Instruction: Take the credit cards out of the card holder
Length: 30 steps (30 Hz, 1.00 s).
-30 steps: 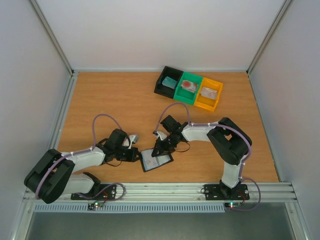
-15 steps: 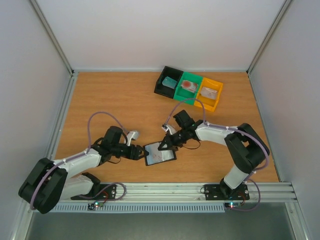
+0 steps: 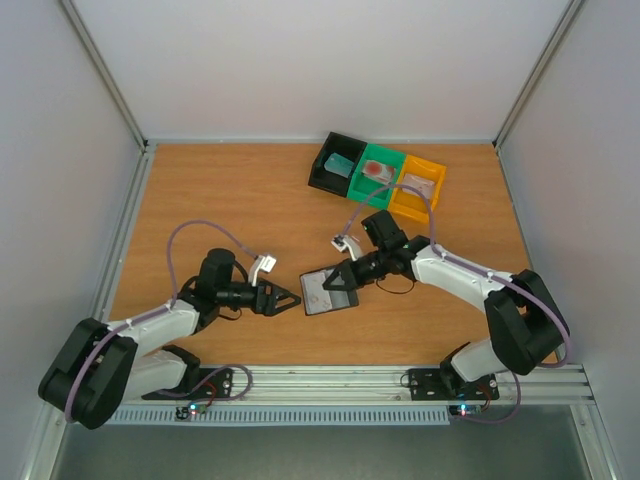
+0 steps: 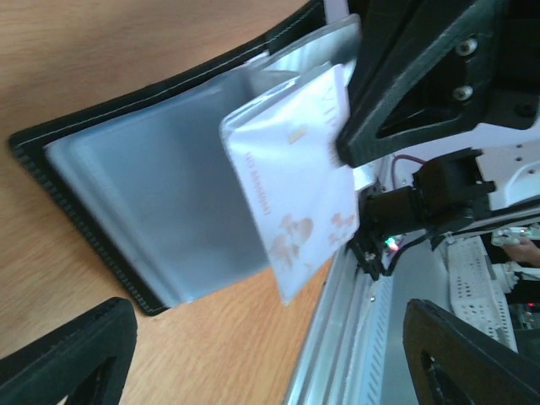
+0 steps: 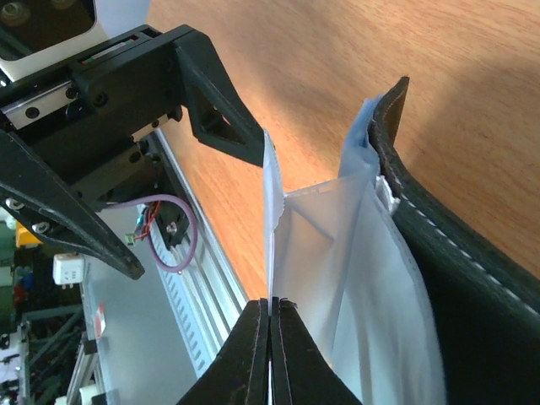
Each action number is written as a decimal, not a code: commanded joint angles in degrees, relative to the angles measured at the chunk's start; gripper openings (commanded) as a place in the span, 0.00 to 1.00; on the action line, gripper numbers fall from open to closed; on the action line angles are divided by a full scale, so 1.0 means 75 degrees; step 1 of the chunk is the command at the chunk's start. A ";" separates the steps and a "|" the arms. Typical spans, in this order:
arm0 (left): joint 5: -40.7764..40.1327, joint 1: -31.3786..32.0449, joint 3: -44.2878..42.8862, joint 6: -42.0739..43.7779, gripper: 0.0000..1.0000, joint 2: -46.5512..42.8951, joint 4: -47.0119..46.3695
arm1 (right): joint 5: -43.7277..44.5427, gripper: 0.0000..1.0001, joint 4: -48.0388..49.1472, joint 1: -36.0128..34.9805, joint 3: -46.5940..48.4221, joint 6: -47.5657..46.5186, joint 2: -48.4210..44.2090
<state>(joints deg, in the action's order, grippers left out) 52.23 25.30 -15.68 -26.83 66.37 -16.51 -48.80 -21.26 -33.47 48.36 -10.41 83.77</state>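
Observation:
The black card holder (image 3: 322, 297) lies open and tilted between my two grippers, its pale blue-grey pockets (image 4: 177, 194) facing the left wrist camera. A whitish credit card with pink marks (image 4: 295, 194) sticks halfway out of a pocket. My right gripper (image 3: 337, 283) is shut on that card's edge (image 5: 270, 253), and the holder (image 5: 456, 253) hangs beside it. My left gripper (image 3: 290, 299) stands open just left of the holder, holding nothing. Its fingers (image 4: 67, 354) flank the holder's near edge without touching it.
Three trays stand in a row at the back: black (image 3: 323, 170), green (image 3: 364, 186) and orange (image 3: 404, 205). A teal card (image 3: 341, 165), a red one (image 3: 376, 170) and a pale one (image 3: 420, 184) lie in them. The metal rail (image 3: 330, 378) runs along the near edge.
My left gripper has opened, let go of the holder and risen. The right gripper has moved right and back, pulling the card and the holder along.

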 commanded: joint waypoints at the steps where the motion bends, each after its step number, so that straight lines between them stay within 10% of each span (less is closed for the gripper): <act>1: 0.0631 -0.0022 -0.0045 0.0017 0.85 -0.0129 -0.0939 | -0.0535 0.01 0.0605 0.0005 -0.0099 -0.0175 -0.0027; 13: 0.0397 0.0224 -0.0297 0.0012 0.73 0.0302 -0.2454 | -0.1589 0.01 0.1947 -0.0191 -0.0288 0.0215 -0.0308; 19: 0.0550 0.0318 -0.0388 -0.0702 0.03 0.0142 -0.2795 | -0.1284 0.01 0.1908 -0.0202 -0.0406 0.0213 -0.0188; 30: 0.0963 -0.0010 -0.0380 0.0266 0.00 0.0064 -0.1425 | -0.1307 0.09 0.1563 0.0436 -0.0905 0.0057 -0.0728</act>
<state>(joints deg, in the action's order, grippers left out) 58.50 26.76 -18.74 -28.97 67.72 -29.23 -59.46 -7.33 -33.34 44.12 -9.47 81.28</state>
